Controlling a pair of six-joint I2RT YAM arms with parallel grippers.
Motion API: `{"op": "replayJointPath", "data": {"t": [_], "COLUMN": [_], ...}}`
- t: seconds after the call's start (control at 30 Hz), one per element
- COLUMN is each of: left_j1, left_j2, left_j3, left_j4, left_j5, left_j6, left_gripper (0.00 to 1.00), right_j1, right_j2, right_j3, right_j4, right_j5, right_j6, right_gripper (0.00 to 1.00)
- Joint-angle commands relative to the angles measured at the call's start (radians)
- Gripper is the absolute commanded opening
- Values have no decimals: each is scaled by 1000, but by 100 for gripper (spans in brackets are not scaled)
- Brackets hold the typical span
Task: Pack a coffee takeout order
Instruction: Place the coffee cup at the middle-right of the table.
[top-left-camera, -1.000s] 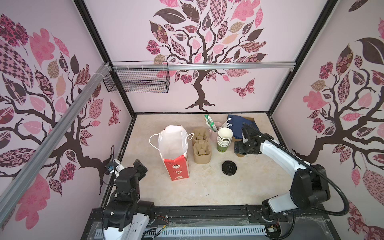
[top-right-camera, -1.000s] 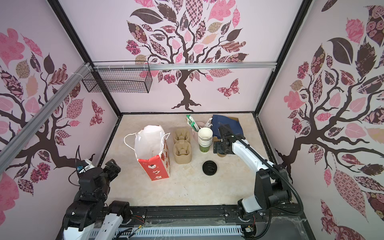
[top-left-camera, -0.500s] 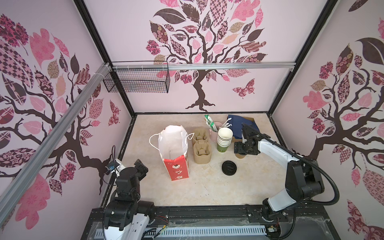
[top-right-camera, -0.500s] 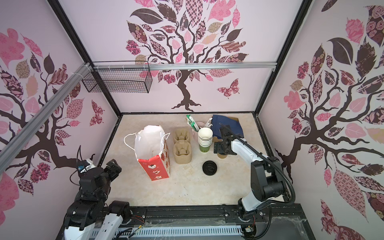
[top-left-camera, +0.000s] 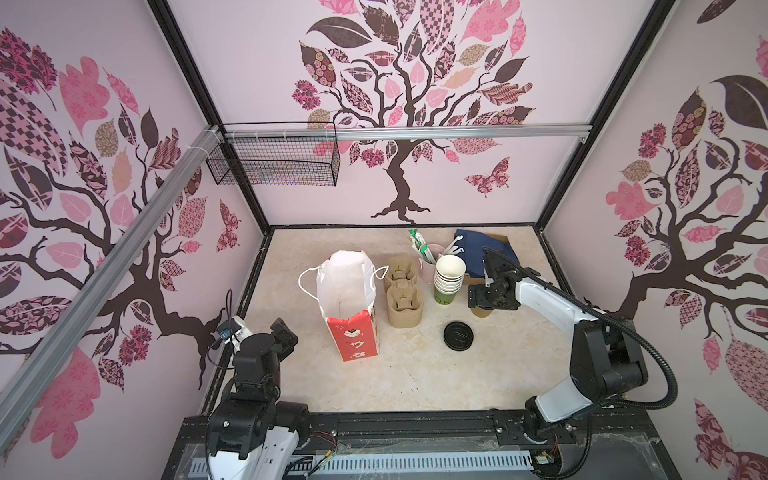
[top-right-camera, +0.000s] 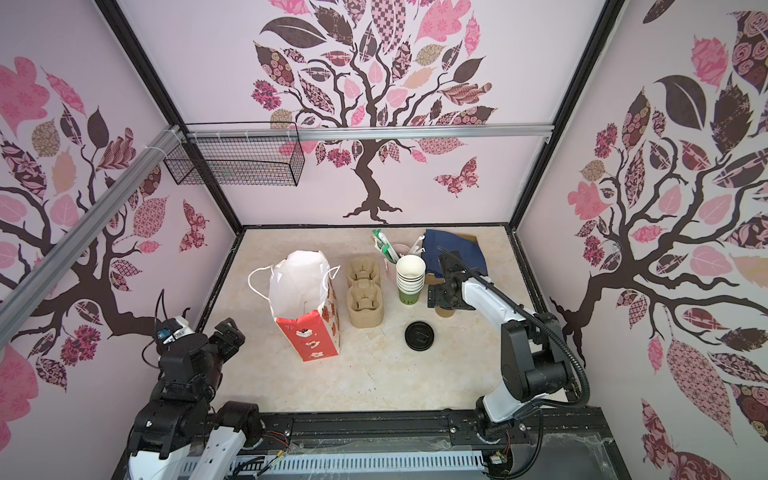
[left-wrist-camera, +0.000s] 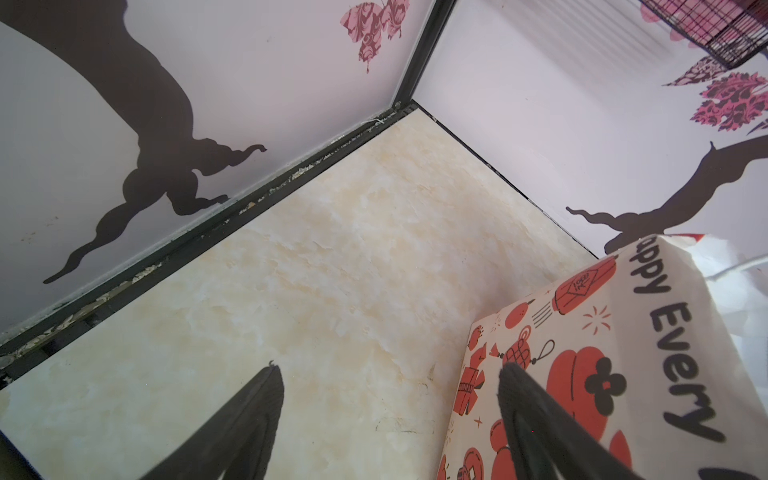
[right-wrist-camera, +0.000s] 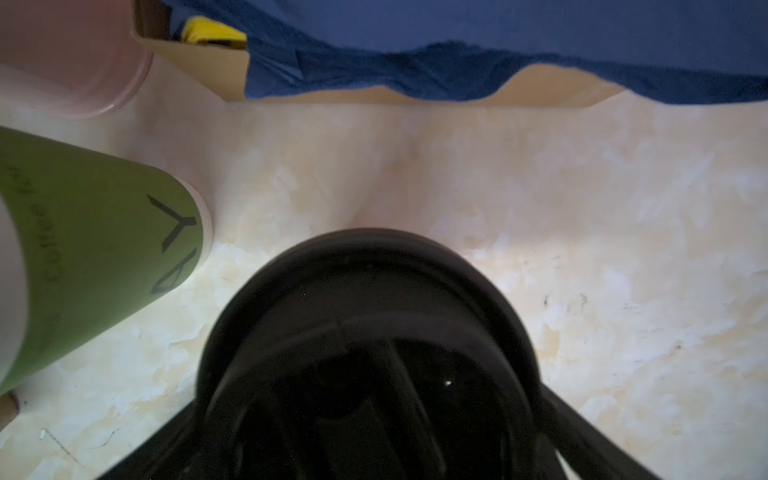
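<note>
Right gripper (top-left-camera: 484, 301) was seen spread wide astride the black-lidded paper cup (right-wrist-camera: 365, 316), set on the worktop (top-left-camera: 415, 382) just beside the cup stack (top-left-camera: 449, 274); whether it was gripped could not be told. Left gripper (left-wrist-camera: 386, 374), well apart from that stack, was held open and empty.

beige table (top-left-camera: 415, 374), bag (top-left-camera: 353, 336), carrier (top-left-camera: 405, 303), cup stack (top-left-camera: 449, 278)

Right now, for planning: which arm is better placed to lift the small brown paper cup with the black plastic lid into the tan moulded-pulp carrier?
Right, likely. The right gripper straddles the lidded cup; the left gripper hangs open far off, the red-patterned paper bag between it and the carrier.
</note>
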Motion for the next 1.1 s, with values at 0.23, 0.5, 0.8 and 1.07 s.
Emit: {"op": "replayJointPath", "data": {"t": [0.23, 0.5, 0.8, 1.07], "left_j1": [-4, -4, -5, -3], "left_j2": [54, 55, 61, 42], "left_j3": [29, 37, 48, 49], "left_j4": [14, 8, 8, 17], "left_j5": [83, 87, 118, 145], "left_j6": [37, 39, 57, 68], "left_gripper": [86, 86, 88, 88], "right_j1": [-7, -7, -7, -6], "right_j2": [-73, -93, -149, -258], "right_j3": [51, 67, 76, 106], "right_j4": [-49, -52, -53, -81], "right_j5": [27, 8, -23, -39], "right_j6": [-9, -9, -9, -11], "right_gripper": [100, 100, 100, 100]}}
